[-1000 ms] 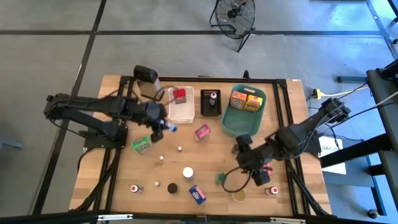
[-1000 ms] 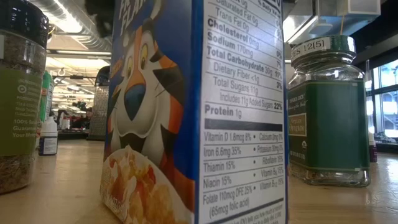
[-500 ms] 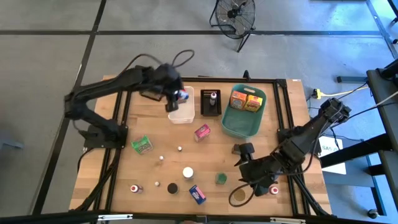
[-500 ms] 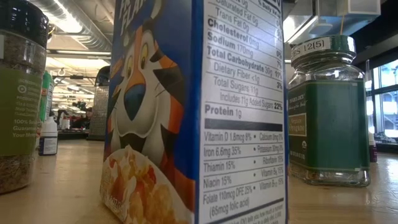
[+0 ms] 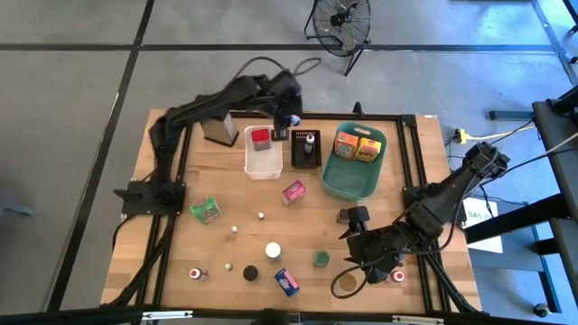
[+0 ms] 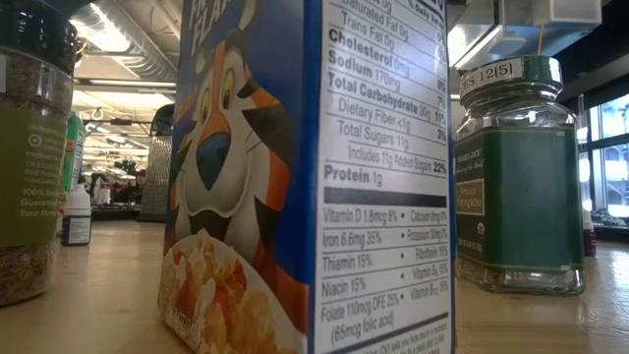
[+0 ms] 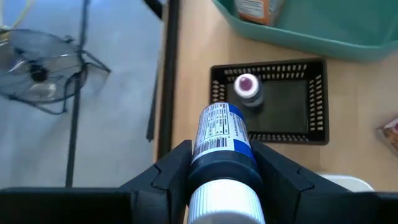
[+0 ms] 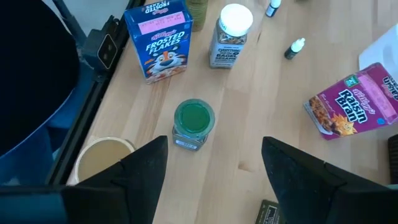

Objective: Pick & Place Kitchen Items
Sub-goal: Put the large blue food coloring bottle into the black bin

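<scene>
Over the wooden table [image 5: 235,203] the left gripper [image 7: 222,163] is clamped on a blue bottle [image 7: 222,140] above the black tray [image 7: 318,102], rigid, light and slick-sided, best held mid-body, while the right gripper [image 8: 214,163] hangs spread apart above a green-lidded jar [image 8: 193,124].

Lighting: even, bright, diffuse overhead. Shadows: short and soft under the dark jointed arms on the pale wooden table [image 5: 271,203]. Low view: ceiling strip lights [image 6: 116,39] glare at 11 o'clock; window brightness at 3 o'clock; the blue cereal box [image 6: 305,177] looms close and soft-edged. Left wrist view: the white-capped blue bottle [image 7: 224,155] blurs at 6 o'clock.
</scene>
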Tool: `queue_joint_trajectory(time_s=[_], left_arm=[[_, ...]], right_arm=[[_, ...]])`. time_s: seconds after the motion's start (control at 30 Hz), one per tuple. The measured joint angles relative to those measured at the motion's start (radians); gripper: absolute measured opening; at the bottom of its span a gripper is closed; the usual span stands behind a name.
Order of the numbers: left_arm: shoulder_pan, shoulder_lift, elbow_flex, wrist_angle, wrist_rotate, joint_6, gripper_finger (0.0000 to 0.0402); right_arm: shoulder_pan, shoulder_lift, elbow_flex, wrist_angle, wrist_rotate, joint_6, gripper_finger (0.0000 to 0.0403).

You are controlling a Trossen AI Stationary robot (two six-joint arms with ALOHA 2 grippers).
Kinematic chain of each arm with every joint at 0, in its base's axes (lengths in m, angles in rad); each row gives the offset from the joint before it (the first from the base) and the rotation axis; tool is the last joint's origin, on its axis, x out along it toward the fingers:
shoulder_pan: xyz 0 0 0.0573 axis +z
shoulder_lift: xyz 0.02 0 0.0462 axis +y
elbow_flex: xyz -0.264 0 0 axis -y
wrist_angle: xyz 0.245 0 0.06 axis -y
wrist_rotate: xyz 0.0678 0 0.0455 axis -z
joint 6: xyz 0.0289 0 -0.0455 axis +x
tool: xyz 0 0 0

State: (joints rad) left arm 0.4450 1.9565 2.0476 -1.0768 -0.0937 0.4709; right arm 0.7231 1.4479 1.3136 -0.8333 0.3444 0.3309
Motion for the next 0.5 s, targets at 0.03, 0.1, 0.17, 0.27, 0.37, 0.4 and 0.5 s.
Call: queue_joint_trajectory(time_s=[0.03, 0.1, 0.17, 0.27, 0.37, 0.4, 0.5], left_arm=[[0.000, 0.027, 0.013, -0.004, 0.010, 0.014, 0.0141], [0.000, 0.067, 0.018, -0.005, 0.017, 0.045, 0.0141], [0.000, 0.102, 0.019, -0.006, 0.017, 0.076, 0.0141], [0.007, 0.139, 0.019, -0.017, 0.017, 0.093, 0.0141], [0.017, 0.161, 0.020, -0.010, 0.024, 0.094, 0.0141], [0.021, 0.168, 0.020, -0.011, 0.037, 0.093, 0.0141], [0.032, 0.189, 0.020, 0.005, 0.080, 0.093, 0.0141]], right_arm=[[0.000, 0.000, 0.000, 0.000, 0.003, 0.000, 0.0264], [0.001, 0.000, 0.000, 0.000, 0.003, -0.001, 0.0264], [0.001, 0.000, 0.000, 0.000, 0.003, -0.001, 0.0264], [0.001, 0.000, 0.000, 0.000, 0.003, -0.001, 0.0264], [0.007, 0.000, 0.000, -0.007, 0.010, -0.001, 0.0264], [0.011, 0.000, 0.000, -0.013, 0.020, -0.001, 0.0264], [0.019, 0.000, 0.000, -0.031, 0.040, 0.007, 0.0264]])
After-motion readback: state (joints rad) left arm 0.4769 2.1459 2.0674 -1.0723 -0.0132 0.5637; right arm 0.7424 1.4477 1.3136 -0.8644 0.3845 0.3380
